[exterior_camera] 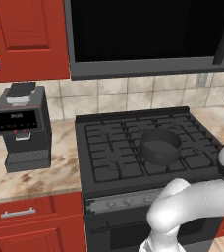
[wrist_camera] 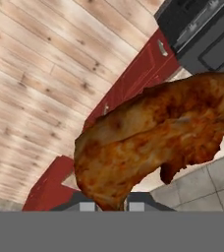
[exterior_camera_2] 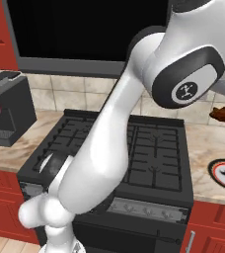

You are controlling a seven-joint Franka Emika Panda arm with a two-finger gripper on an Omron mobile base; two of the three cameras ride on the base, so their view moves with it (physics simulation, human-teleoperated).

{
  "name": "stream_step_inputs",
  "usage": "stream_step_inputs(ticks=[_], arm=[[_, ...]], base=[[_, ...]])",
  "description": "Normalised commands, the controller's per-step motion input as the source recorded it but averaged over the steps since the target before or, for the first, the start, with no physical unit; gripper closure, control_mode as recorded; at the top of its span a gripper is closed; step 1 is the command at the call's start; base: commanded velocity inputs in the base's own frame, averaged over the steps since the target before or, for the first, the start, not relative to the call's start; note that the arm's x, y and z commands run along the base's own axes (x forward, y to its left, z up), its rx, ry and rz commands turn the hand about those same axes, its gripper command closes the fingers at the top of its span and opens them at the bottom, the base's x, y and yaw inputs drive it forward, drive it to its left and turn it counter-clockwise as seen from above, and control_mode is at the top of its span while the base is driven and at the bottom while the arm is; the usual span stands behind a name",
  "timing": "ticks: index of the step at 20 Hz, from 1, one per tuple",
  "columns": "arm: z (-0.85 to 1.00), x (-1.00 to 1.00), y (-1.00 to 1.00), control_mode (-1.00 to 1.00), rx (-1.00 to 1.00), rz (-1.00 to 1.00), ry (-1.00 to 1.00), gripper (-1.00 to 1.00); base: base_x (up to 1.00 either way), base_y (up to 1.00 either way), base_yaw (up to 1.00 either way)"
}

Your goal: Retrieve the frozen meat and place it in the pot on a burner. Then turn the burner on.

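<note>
- Reddish-brown, mottled frozen meat (wrist_camera: 153,142) seen close in hand view, lower end wedged between the two dark finger tips at the bottom edge; jaws narrow, clamped on it.
- Gripper (wrist_camera: 108,205) at the lower end of the lump; meat's long axis running from the fingers up and away toward the upper right of that view, far end overhanging.
- Behind the meat in hand view: wood plank floor (wrist_camera: 40,74), red cabinet fronts (wrist_camera: 133,78), a corner of the dark stove (wrist_camera: 202,29). Hand judged well off to the side of the cooktop, not above it.
- Dark grey pot (exterior_camera: 160,145) on the centre burner (exterior_camera: 192,160) in left base view, upright, nothing visible inside.
- Key relation for coming move: pot lies apart from the held meat, on the stove; carry judged to need a swing back over the grates until the lump hangs above the pot mouth, long axis pointing down.
- Stove knobs (exterior_camera: 126,201) on the front panel below the grates, untouched so far by appearance.
- Coffee machine (exterior_camera: 21,125) on the marble counter (exterior_camera: 30,172), left of the stove, clear of that path.
</note>
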Motion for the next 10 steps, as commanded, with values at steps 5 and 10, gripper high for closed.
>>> stream_step_inputs(ticks=[5, 10], arm=[[-0.5, 0.02, 1.0, -1.0, -0.31, 0.07, 0.0, 1.0], [-0.97, 0.01, 1.0, -1.0, -0.48, 0.04, 0.16, 1.0]], base=[[0.0, 0.0, 0.0], [0.0, 0.0, 0.0]])
